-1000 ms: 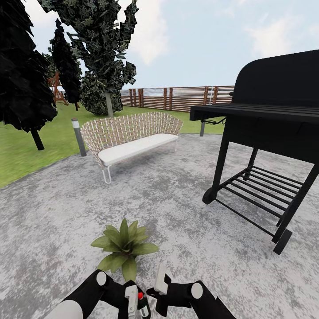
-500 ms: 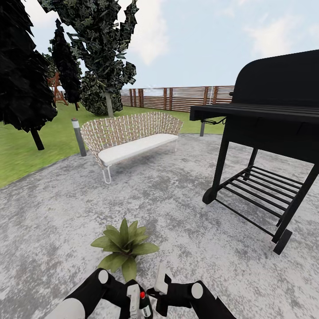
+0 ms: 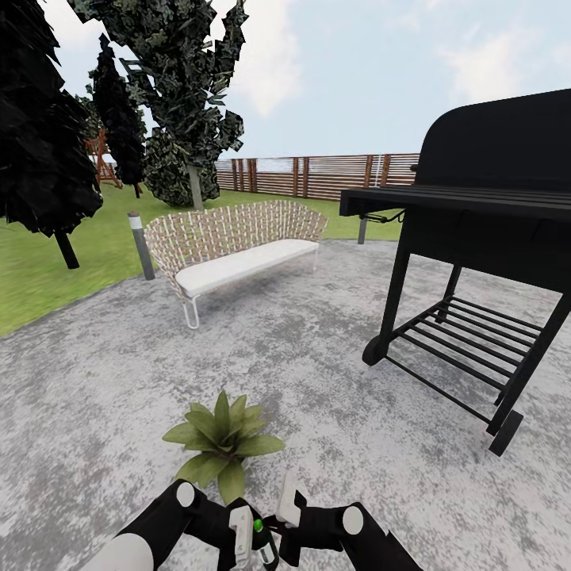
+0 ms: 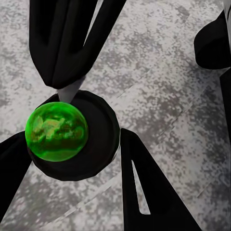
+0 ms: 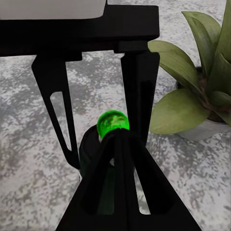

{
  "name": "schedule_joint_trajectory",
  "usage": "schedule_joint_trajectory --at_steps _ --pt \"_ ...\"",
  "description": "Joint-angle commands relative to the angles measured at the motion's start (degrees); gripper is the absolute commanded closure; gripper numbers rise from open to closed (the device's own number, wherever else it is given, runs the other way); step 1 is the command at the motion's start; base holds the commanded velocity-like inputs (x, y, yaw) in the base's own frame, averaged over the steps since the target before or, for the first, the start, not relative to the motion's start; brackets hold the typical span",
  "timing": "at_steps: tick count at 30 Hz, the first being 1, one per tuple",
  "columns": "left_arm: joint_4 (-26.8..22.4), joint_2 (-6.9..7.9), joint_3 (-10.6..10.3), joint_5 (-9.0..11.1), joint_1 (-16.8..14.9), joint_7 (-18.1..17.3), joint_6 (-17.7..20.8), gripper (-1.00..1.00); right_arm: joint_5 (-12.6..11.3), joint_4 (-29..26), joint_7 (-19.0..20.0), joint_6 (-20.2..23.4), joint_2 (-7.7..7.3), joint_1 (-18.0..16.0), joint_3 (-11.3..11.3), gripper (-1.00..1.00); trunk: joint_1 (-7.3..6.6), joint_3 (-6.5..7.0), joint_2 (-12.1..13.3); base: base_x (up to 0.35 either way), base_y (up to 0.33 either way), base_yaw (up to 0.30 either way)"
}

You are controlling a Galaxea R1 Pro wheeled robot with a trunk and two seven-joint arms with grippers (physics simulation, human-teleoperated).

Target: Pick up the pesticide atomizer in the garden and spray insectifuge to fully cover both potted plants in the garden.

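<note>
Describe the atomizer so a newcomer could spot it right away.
Start at the black grill on the grey patio, then drop to the low potted plant near the robot. Just in front of it, between the left gripper fingers, sits the pesticide atomizer: a small dark rounded bottle topped with a bright green spot.

The spot on the pesticide atomizer (image 3: 261,541), red a second ago and half a second ago, now shows bright green. The bottle sits slightly further toward the right end effector (image 3: 289,515) than before, between the fingers of the left end effector (image 3: 251,546), whose arm has edged a little inward.
</note>
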Motion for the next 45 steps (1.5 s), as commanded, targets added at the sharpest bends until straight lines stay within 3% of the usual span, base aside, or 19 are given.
schedule_joint_trajectory --at_steps 1,17,31,38,45 --pt "-0.1 -0.07 0.5 -0.4 0.0 -0.3 -0.2 1.0 0.6 -0.1 0.0 -0.3 0.01 0.0 -0.1 1.0 -0.01 -0.06 0.0 0.0 0.0 0.0" --pt "0.0 1.44 0.2 -0.8 0.3 -0.2 -0.2 1.0 0.6 0.1 0.0 -0.3 0.01 0.0 -0.1 1.0 -0.01 -0.06 0.0 0.0 0.0 0.0" --pt "0.1 8.83 0.1 -0.9 1.0 -0.2 -0.2 1.0 0.6 0.3 -0.2 -0.2 -0.2 0.0 -0.1 1.0 -0.01 -0.06 0.0 0.0 0.0 0.0" --pt "0.2 13.87 0.2 -0.7 1.0 -0.2 -0.2 1.0 0.6 0.3 -0.2 -0.2 -0.3 0.0 -0.1 1.0 -0.01 -0.06 0.0 0.0 0.0 0.0" --pt "0.7 17.11 0.6 -0.6 1.0 -0.1 -0.2 1.0 0.6 0.3 -0.3 -0.2 -0.42 0.0 -0.2 1.0 -0.01 -0.06 0.0 0.0 0.0 0.0"
